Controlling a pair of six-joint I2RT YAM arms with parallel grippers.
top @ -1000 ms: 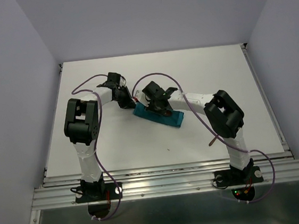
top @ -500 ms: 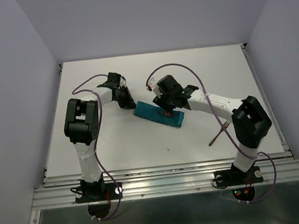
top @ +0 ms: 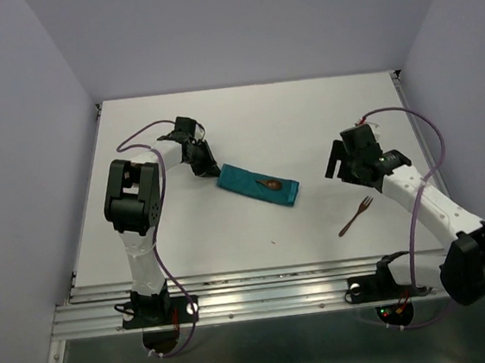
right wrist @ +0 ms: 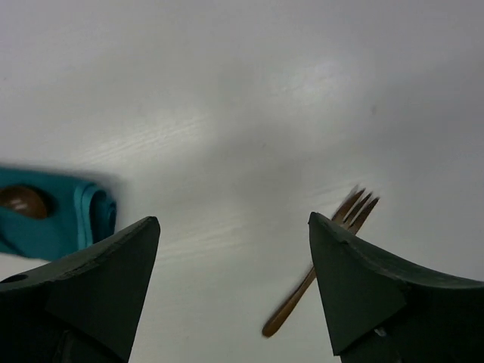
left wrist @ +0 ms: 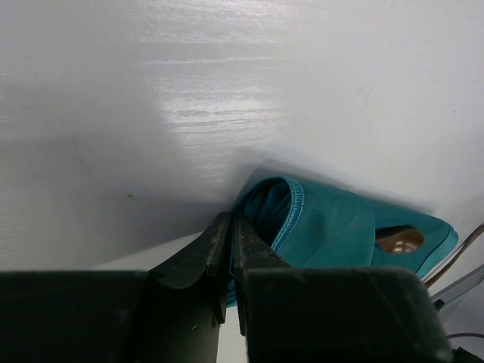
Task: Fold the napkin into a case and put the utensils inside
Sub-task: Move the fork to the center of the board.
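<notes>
The teal napkin lies mid-table as a narrow folded case. A reddish-brown utensil's rounded end shows at its right part; the rest of that utensil is hidden by cloth. My left gripper is shut on the napkin's left end, pinching an edge so the mouth gapes. In the left wrist view the gripper holds the cloth and the rounded end peeks out beyond. The fork lies on the table to the right. My right gripper hangs open above and behind the fork.
In the right wrist view the open gripper frames the fork on the white table, with the napkin at the left edge. Grey walls surround the table. A metal rail runs along the near edge by the arm bases.
My right gripper left the case, opened wide and swung right toward the fork. The rounded utensil stayed in the case. The left gripper and napkin have not moved.
</notes>
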